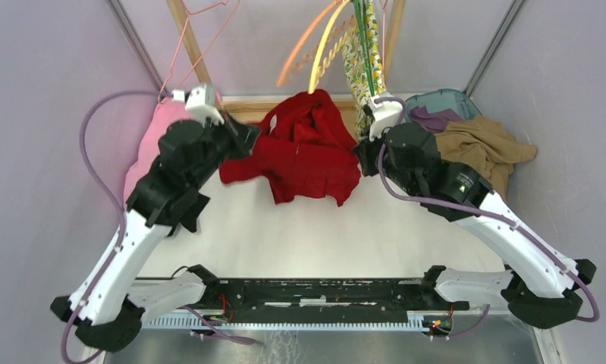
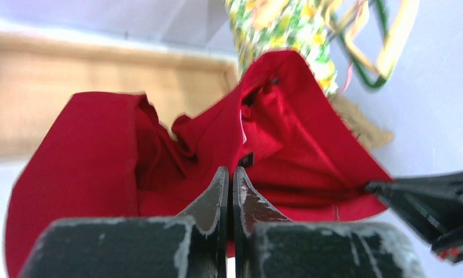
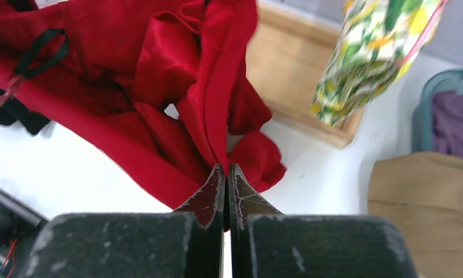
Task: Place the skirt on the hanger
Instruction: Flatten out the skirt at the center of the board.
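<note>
A garment (image 1: 358,64), cream with lemons and green leaves, hangs at the back near the green hanger; it also shows in the left wrist view (image 2: 275,26) and the right wrist view (image 3: 374,58). The thin pink hanger (image 1: 189,45) hangs at the back left, away from the lemon garment. My left gripper (image 1: 250,138) (image 2: 230,174) is shut on the left edge of the red skirt (image 1: 303,148). My right gripper (image 1: 360,155) (image 3: 225,169) is shut on a fold at its right edge. The red skirt (image 2: 101,150) (image 3: 130,75) is spread between them.
Orange and yellow hangers (image 1: 315,45) and a green hanger (image 1: 368,38) hang at the back. A tan garment (image 1: 481,148) lies at the right over a teal basket (image 1: 444,100) holding purple cloth. Pink cloth (image 1: 159,140) lies at the left. A wooden frame (image 1: 246,110) stands behind.
</note>
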